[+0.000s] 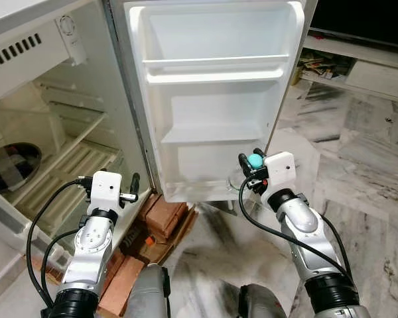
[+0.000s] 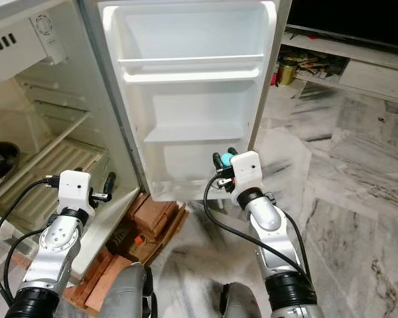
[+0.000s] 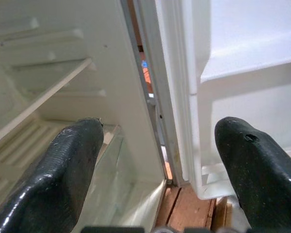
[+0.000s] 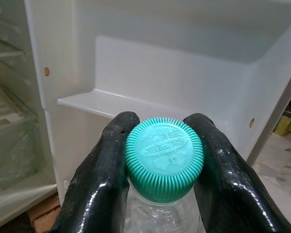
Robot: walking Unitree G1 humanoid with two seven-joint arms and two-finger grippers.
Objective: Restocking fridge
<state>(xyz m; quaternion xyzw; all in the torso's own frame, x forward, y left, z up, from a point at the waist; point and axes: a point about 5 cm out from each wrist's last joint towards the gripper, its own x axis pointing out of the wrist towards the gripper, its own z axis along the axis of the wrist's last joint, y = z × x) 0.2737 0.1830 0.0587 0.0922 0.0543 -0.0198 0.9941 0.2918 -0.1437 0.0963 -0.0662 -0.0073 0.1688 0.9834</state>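
The right gripper (image 4: pixel 164 160) grips a clear bottle (image 4: pixel 160 213) just under its ribbed teal cap (image 4: pixel 164 158), one black finger pressed to each side of the neck. In the left eye view the same gripper (image 1: pixel 253 167) is raised in front of the lower part of the open fridge door (image 1: pixel 215 99), with the cap (image 1: pixel 255 160) showing between the fingers and the bottle hanging below them, close to the door's bottom edge. The door's inner face is white, with a rail shelf (image 1: pixel 215 65) high up and a moulded door shelf (image 1: pixel 212 136) further down; both shelves are bare.

The left gripper (image 3: pixel 160 170) has its two fingers spread wide with nothing between them, and it points at the hinge side where the door meets the fridge cabinet (image 3: pixel 111 73). From the head camera this gripper (image 1: pixel 134 189) sits low, beside the lower front corner of the cabinet. Inside the cabinet there are pale ribbed shelves (image 1: pixel 66 169) and a dark round dish (image 1: pixel 10 165) towards the left.

The fridge stands on a stack of red bricks (image 1: pixel 162 215), which rest on a grey-veined marble floor (image 1: pixel 365 172). Beyond the door, on the right, a low white TV unit (image 1: pixel 358 63) holds small cluttered items on its open shelf.
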